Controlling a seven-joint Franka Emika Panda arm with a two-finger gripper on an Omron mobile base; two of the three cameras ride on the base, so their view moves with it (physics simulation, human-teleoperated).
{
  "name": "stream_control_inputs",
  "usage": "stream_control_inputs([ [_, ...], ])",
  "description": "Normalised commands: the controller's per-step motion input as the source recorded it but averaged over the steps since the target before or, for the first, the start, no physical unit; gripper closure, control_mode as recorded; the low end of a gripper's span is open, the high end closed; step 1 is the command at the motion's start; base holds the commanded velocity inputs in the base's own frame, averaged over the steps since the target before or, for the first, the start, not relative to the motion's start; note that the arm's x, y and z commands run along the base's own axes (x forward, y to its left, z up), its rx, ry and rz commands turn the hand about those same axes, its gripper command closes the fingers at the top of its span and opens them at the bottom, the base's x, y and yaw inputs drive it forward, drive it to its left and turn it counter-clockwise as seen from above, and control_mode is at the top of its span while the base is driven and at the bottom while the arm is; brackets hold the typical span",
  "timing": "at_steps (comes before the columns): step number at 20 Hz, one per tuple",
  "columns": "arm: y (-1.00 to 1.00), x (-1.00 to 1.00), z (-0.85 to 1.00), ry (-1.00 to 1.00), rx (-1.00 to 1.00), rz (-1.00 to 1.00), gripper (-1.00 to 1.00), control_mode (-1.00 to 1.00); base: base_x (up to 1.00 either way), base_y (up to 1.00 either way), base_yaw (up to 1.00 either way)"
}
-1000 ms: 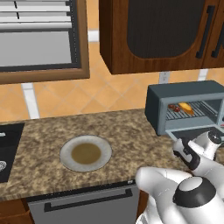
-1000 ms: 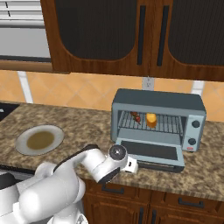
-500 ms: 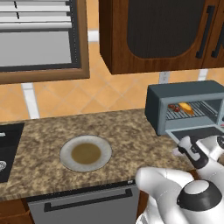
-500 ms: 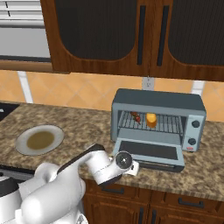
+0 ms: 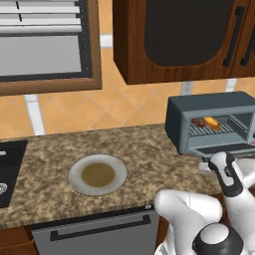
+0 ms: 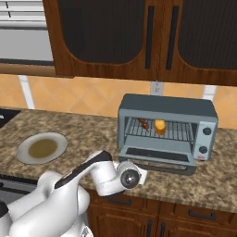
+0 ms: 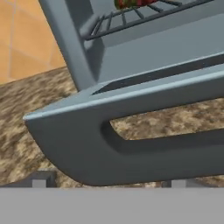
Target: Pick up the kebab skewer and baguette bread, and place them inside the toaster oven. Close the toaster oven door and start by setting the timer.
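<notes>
We hold our hand (image 7: 109,183) spread and empty just in front of the lowered door (image 7: 131,148), its bar handle right before the tips. Beyond it, in the oven (image 6: 166,127) on the surface (image 6: 222,180), the skewer (image 6: 143,123) and bread (image 6: 159,126) lie side by side on the rack. If we come in low, the tips could slip under the handle and the door would stay down.
</notes>
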Motion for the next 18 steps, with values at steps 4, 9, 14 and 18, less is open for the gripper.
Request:
stream_control_inputs([
  [4,0.15,0.27,0.58,-0.21,-0.03,-0.06,-1.0,-1.0,0.0,0.0,0.0],
  [9,0.11,0.19,0.5,-0.14,-0.04,-0.06,-1.0,-1.0,0.0,0.0,0.0],
  [14,-0.01,0.31,0.4,0.0,-0.07,-0.03,-1.0,-1.0,0.0,0.0,0.0],
  [18,-0.12,0.35,0.5,0.03,-0.07,0.0,-1.0,-1.0,0.0,0.0,0.0],
])
